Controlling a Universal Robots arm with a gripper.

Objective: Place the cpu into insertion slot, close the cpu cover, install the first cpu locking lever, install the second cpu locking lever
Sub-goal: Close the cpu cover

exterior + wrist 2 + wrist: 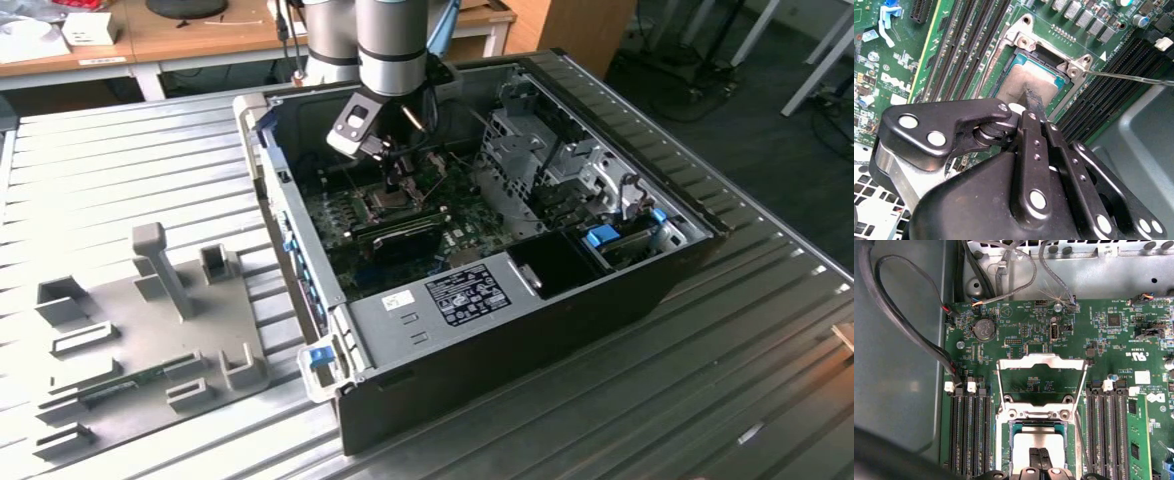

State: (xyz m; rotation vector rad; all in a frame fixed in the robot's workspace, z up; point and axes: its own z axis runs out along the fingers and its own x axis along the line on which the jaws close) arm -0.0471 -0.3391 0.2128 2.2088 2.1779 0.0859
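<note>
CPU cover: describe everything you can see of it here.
The cpu cover is a thin, shiny silver metal frame with a large cut-out middle, green board showing through. It is flipped open, hinged at the edge of the insertion slot, not over it. The gripper is apart from it.

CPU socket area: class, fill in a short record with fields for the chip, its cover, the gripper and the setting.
chip: cpu lies in the insertion slot
cover: cpu cover open, swung up away from the chip
gripper: gripper shut, tips over the chip's metal top; contact cannot be told
setting: green motherboard inside an open computer case
</note>
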